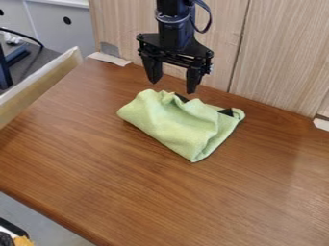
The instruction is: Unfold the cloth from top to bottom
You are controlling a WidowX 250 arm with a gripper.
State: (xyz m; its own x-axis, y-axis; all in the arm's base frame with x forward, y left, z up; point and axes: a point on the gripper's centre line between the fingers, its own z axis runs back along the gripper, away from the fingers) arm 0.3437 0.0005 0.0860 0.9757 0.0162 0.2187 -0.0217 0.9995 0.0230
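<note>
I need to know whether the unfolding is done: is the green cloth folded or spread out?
Folded: the cloth lies bunched in a compact, creased heap, its top edge rumpled.

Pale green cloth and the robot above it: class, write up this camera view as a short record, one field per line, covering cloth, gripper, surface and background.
cloth: pale green fabric cloth, bunched and folded, with raised wrinkles
dark details: small black patches at its far side
gripper: black two-finger robot gripper, fingers spread apart, hanging near the cloth's far edge
held: nothing
surface: brown wood-grain tabletop
background: light wood-grain panels behind the tabletop
task state: cloth not yet unfolded
</note>
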